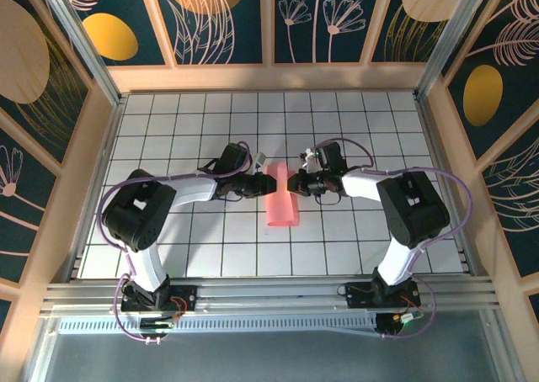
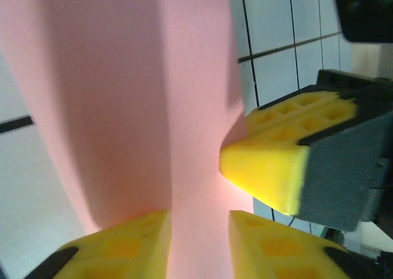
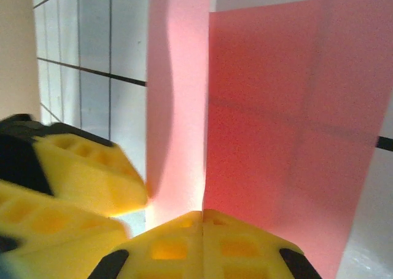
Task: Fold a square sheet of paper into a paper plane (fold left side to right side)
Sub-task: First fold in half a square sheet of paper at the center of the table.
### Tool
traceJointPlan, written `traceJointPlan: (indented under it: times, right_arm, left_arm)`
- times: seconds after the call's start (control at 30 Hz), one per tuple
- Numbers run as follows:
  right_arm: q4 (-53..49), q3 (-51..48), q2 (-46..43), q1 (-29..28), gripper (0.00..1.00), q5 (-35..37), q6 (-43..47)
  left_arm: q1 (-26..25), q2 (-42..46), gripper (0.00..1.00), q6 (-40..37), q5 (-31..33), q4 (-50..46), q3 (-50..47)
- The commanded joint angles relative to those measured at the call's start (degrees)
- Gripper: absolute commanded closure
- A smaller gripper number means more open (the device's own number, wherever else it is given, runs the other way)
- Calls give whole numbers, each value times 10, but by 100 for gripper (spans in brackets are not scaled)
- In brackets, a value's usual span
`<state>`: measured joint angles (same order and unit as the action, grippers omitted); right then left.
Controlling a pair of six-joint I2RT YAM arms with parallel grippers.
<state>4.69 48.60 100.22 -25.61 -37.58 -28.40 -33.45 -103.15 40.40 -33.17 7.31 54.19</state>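
Note:
The square sheet of paper (image 1: 283, 205) is salmon-pink and lies mid-table as a narrow folded strip with its far end lifted. My left gripper (image 1: 265, 181) meets that end from the left. In the left wrist view its yellow pads (image 2: 129, 245) stand apart, open, with the paper (image 2: 123, 94) running through the gap untouched. My right gripper (image 1: 294, 183) comes from the right. Its pads (image 3: 245, 245) are pressed together, shut on the edge of the raised flap (image 3: 288, 125). One right finger (image 2: 276, 168) presses against the paper close to the left gripper (image 2: 199, 223).
The white grid-tile table (image 1: 194, 239) is boxed in by tall wood-framed walls (image 1: 93, 163) on three sides. An aluminium rail (image 1: 269, 296) carrying both arm bases runs along the near edge. The two grippers are almost touching over the paper.

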Motion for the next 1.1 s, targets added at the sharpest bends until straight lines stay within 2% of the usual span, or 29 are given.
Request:
traceJointPlan:
  times: [0.0,0.13,0.53,0.7,0.9,1.07]
  right_arm:
    - [-39,16,11,-2,100,42,13]
    - [-50,19,14,-3,100,55,14]
    - [-54,18,19,-5,100,57,12]
    - [-57,20,22,-5,100,58,15]
    - [-66,23,17,-5,92,62,19]
    - [-84,25,-1,0,81,75,25]
  left_arm:
    - [-4,40,59,-5,67,-47,12]
    - [-4,44,51,-6,103,-70,10]
    - [-6,-25,46,6,47,-43,28]
    - [-12,-42,50,6,46,-45,37]
    - [-17,-67,63,0,75,-77,48]
    - [-23,-88,64,-10,102,-112,58]
